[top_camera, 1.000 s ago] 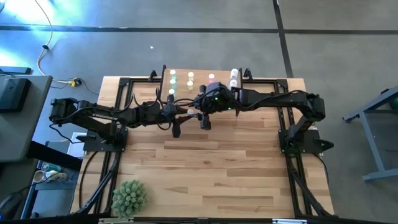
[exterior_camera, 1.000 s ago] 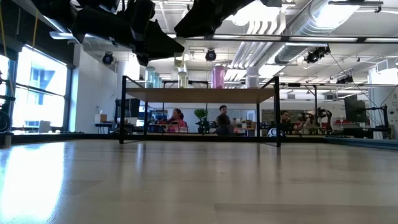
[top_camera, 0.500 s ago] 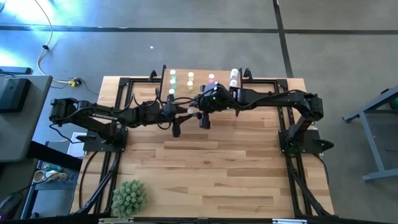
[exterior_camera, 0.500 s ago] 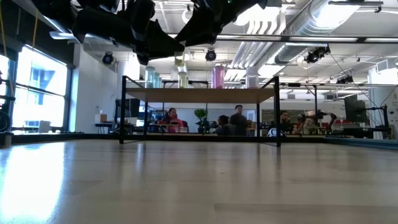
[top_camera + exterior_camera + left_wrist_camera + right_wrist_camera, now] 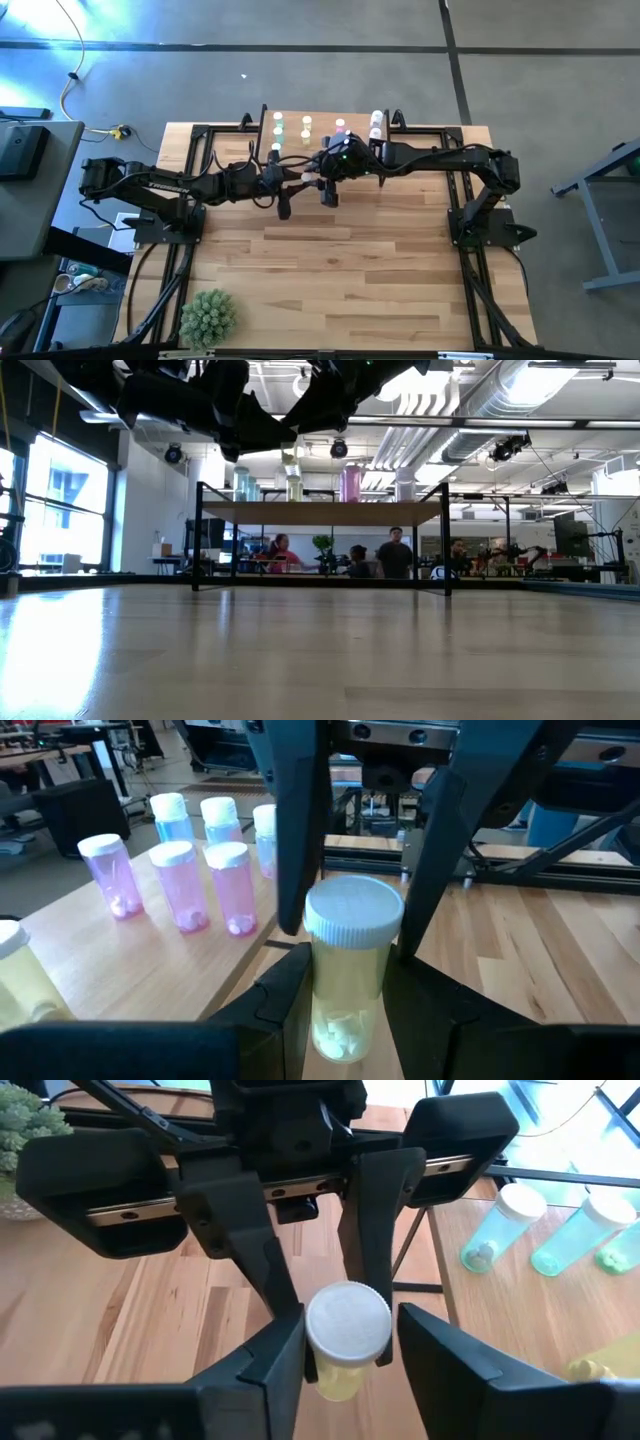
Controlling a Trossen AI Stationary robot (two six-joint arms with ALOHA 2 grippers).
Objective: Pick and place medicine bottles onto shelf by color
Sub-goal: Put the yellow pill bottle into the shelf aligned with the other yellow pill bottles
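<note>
A yellow medicine bottle [image 5: 348, 970] with a white cap stands upright in the air between my two grippers, just in front of the shelf [image 5: 325, 120]. My left gripper [image 5: 350, 1010] comes from the table's left and is shut on the bottle's body. My right gripper [image 5: 350, 1350] comes from the table's right, its fingers closed in on the cap. On the shelf stand rows of green [image 5: 278, 126], yellow [image 5: 306, 126], pink [image 5: 340, 126] and blue [image 5: 376, 120] bottles, upright on their bases. My left gripper pinches the bottle's clear yellow body [image 5: 345, 995], below the cap, between its two fingers. The fingers come nearly level from the table's left. The bottle is upright and clear of the table. My right gripper has the white cap [image 5: 346, 1322] between its two fingers [image 5: 285, 1355], one on each side. They slant down from the table's right; one finger lies against the cap and the other is at its edge.
The shelf's board on black legs [image 5: 320, 512] stands at the table's far edge, close behind both grippers. A spiky green plant ball [image 5: 208, 317] sits at the near left corner. The wide wooden tabletop [image 5: 350, 270] lies in front. People show in the room behind.
</note>
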